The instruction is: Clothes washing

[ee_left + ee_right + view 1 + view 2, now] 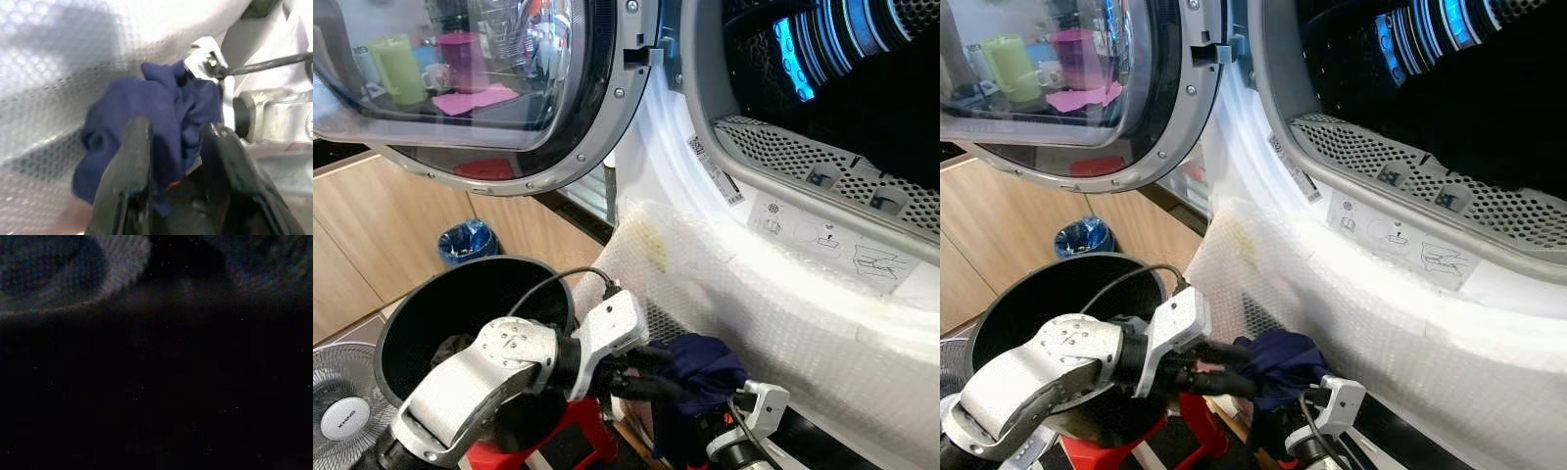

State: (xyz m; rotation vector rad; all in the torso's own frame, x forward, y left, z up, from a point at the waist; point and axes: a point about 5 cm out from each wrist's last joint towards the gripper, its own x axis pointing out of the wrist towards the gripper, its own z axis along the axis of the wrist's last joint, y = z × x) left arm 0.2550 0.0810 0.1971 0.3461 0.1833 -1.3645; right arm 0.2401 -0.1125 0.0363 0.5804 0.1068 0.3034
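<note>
Open at a navy cloth (146,112), the left gripper's (168,161) fingers (129,171) straddle its bunched folds.

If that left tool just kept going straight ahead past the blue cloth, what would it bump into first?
Probably the right arm's wrist, just beyond the navy cloth in front of the open left tool. Behind that lies the bubble-wrapped washer front, though depth is hard to judge.

Left arm bent across the body, elbow low, forearm reaching toward the robot's right. Left gripper (671,377) fingers (128,171) open at a navy cloth (146,127). Right arm low, wrist just under the left gripper's tips; right gripper (744,446) finger state not readable.
</note>
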